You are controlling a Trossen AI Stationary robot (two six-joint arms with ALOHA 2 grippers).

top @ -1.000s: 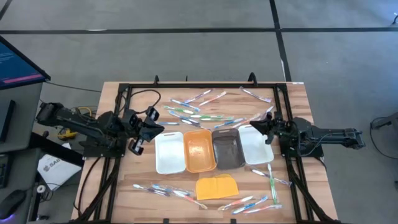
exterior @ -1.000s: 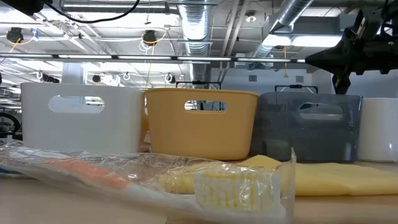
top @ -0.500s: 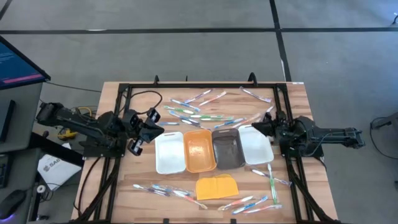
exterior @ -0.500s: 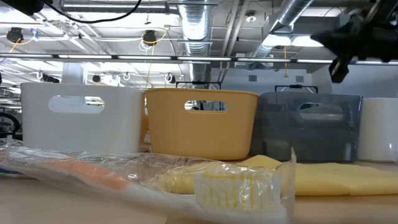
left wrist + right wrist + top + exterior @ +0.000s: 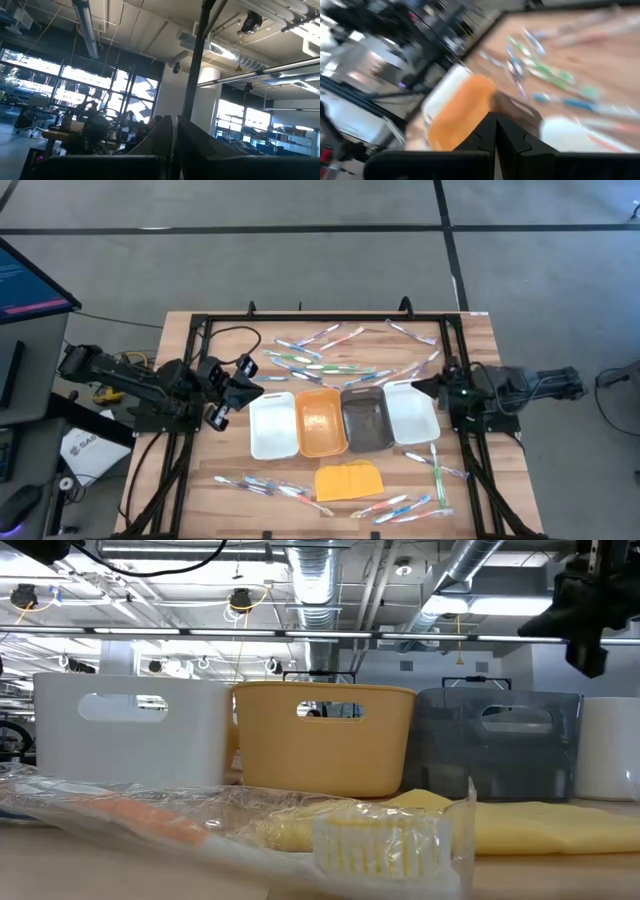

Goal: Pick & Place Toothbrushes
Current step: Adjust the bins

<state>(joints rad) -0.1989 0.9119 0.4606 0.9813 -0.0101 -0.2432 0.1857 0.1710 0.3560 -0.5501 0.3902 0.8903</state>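
Observation:
Toothbrushes lie loose on the wooden table in three scatters: a far one (image 5: 330, 360), a near-left one (image 5: 262, 486) and a near-right one (image 5: 415, 502). One wrapped toothbrush (image 5: 380, 840) fills the foreground of the low view. My left gripper (image 5: 250, 387) hangs shut above the table, left of the left white tray (image 5: 272, 424). In its wrist view the left gripper (image 5: 174, 145) points up at the ceiling. My right gripper (image 5: 424, 387) is shut and holds nothing, above the far right corner of the right white tray (image 5: 410, 413). In its wrist view the right gripper (image 5: 496, 134) faces the trays.
Between the white trays stand an orange tray (image 5: 320, 420) and a grey tray (image 5: 366, 418). A yellow pad (image 5: 349, 480) lies near the front edge. A black frame (image 5: 200, 330) borders the table. My right arm (image 5: 585, 610) shows dark at the low view's upper right.
My right gripper has shifted a little sideways above the right white tray, rolled about its own line and tipped, while staying shut. Its arm still reaches in at the right white tray. No toothbrush has moved.

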